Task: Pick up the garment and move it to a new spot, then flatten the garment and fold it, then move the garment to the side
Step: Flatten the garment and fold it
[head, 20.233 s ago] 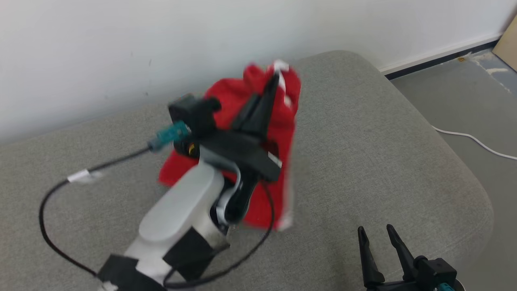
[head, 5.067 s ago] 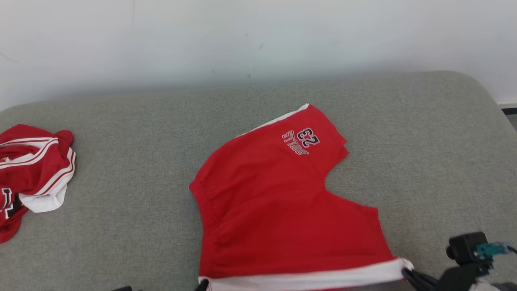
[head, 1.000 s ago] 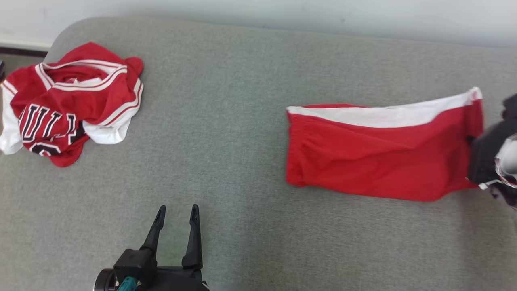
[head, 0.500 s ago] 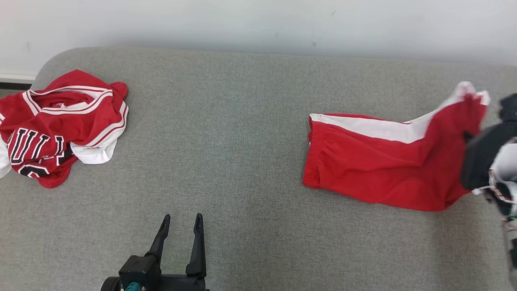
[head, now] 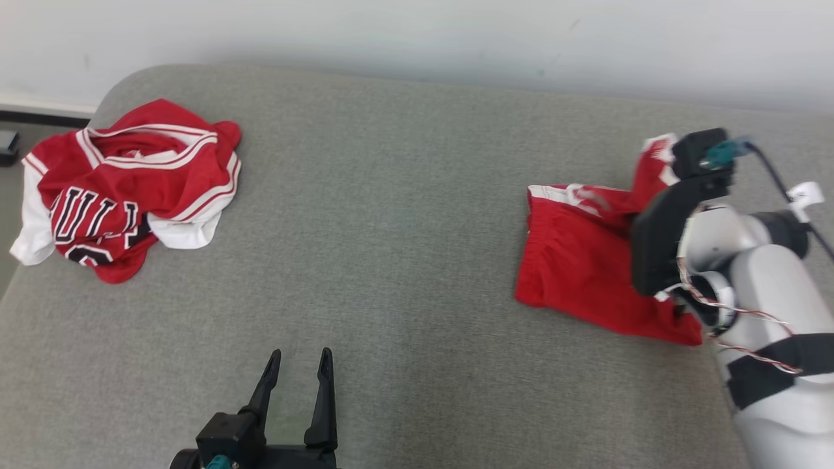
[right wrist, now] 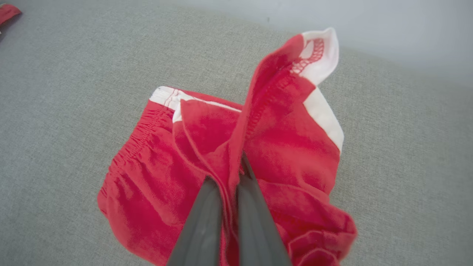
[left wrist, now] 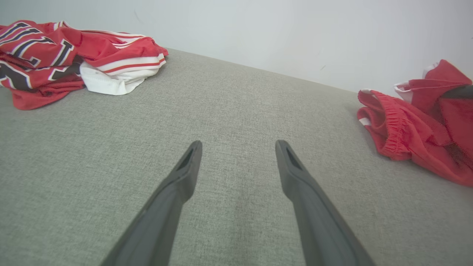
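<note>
**Fold in hand: right pincer pinching the shorts**

Step, as I judged it: the fold. The red shorts (head: pixel 573 260) lay on the grey cushion (head: pixel 404 228), partly flat, with one leg end raised off it. Your right pincer (right wrist: pixel 226 170) was shut tight on a pleat of that red cloth. The white-trimmed hem stood up past its fingertips and flopped over. The elastic waistband lay flat on the cushion, ahead of the pincer and to its left. Back toward the wrist the cloth was bunched, not smooth.

Your left pincer (head: pixel 301 355) hung low over bare cushion, fingers spread wide, nothing between them. The shorts sat well off to its right, and a crumpled red jersey (head: pixel 130 176) lay well off to its left.

Next, by my reckoning: carry the pinched leg end across to the waistband, lay it down level, then let go. The bunching may want smoothing before the garment goes to the side.
</note>
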Available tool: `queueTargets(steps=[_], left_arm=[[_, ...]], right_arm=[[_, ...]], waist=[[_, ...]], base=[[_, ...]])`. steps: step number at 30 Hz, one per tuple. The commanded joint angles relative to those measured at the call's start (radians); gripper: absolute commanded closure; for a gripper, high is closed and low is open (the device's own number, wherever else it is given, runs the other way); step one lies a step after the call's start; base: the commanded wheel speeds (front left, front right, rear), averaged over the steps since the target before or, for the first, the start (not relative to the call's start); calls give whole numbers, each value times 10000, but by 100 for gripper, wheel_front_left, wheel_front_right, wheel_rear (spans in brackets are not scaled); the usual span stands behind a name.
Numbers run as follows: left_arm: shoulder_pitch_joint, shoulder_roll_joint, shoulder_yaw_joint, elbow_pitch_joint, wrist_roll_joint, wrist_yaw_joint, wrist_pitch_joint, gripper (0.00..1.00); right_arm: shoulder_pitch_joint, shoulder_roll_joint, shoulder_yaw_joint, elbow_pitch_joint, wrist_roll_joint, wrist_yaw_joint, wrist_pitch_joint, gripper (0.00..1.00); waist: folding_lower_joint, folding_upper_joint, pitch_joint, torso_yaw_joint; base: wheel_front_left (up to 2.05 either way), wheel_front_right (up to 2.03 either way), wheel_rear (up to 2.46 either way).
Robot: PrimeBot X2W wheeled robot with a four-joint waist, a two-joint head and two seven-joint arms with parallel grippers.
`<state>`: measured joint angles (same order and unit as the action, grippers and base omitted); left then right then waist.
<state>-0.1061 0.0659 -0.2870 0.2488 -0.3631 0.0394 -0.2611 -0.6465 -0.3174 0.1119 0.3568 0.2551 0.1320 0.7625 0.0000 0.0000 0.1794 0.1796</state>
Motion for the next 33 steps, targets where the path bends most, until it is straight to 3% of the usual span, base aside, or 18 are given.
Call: queueTargets(steps=[1,12,13,14,17,24,30,33], left_arm=[[-70,-25,-4,21,-61,-1,-21,0],[-167,-81,14,105,-152,33,-41,0],[-188,-87,8,101,-159,27,-42,0],[-201,-90,19,90,-167,25,-43,0],[-163,-91,72,78,-175,38,-45,0],[-76,-107,149,94,-91,2,-45,0],[-23,-124,142,108,-68,-3,-47,0],[-31,-130,136,71,-63,-11,-46,0]], right_arm=[[-100,132,108,120,96,-25,-10,100],[-752,703,1148,1411,632,-25,-563,100],[-784,763,1206,1428,790,-26,-653,82],[-800,861,1169,1448,1039,-26,-737,0],[-877,1089,1138,1281,1671,-26,-925,0],[-873,651,477,731,2116,-26,-1427,0],[-318,-159,-652,690,1199,-26,-2097,0],[136,-256,-936,882,587,-26,-2567,2]], waist=[[0,0,141,188],[0,0,353,451],[0,0,355,454],[0,0,352,448],[0,0,314,366],[0,0,115,124],[0,0,17,56],[0,0,56,69]], base=[[0,0,0],[0,0,0],[0,0,0],[0,0,0],[0,0,0],[0,0,0],[0,0,0],[0,0,0]])
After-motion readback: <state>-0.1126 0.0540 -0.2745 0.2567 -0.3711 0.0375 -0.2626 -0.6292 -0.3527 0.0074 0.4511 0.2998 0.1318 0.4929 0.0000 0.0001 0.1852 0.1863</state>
